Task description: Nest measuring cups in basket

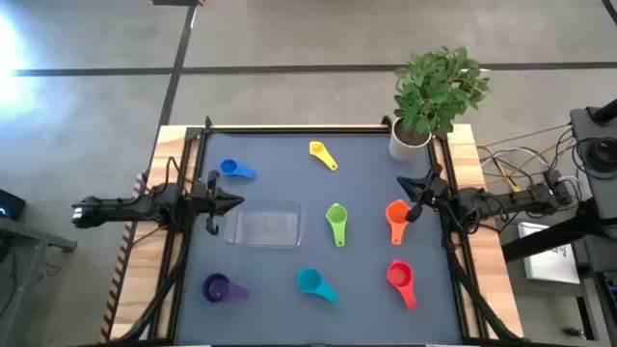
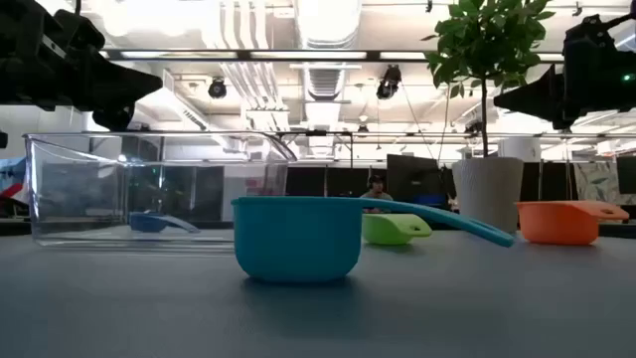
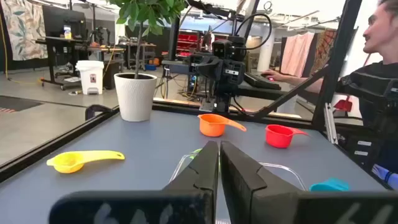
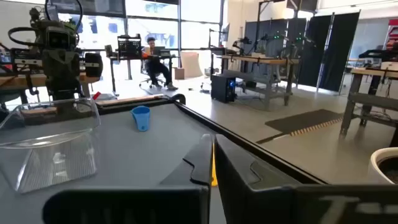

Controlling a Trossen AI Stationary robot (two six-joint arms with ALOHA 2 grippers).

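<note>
Seven measuring cups lie open side up and apart on the grey mat: blue [image 1: 234,170], yellow [image 1: 322,154], green [image 1: 335,222], orange [image 1: 396,218], red [image 1: 401,280], teal [image 1: 314,282] and purple [image 1: 220,287]. The clear basket [image 1: 262,227] stands on its base left of centre with nothing in it. My left gripper [image 1: 239,201] hovers shut above the basket's far left corner, pointing toward the table's right. My right gripper [image 1: 407,185] hovers shut just beyond the orange cup, pointing toward the table's left. Both sit high over the table in the low view, the left gripper [image 2: 129,89] and the right gripper [image 2: 517,99].
A white pot [image 1: 410,143] with a green plant stands at the table's far right corner, close to my right arm. A raised black frame [image 1: 289,127] runs along the mat's far edge and sides. A person [image 3: 379,37] sits beyond the right side.
</note>
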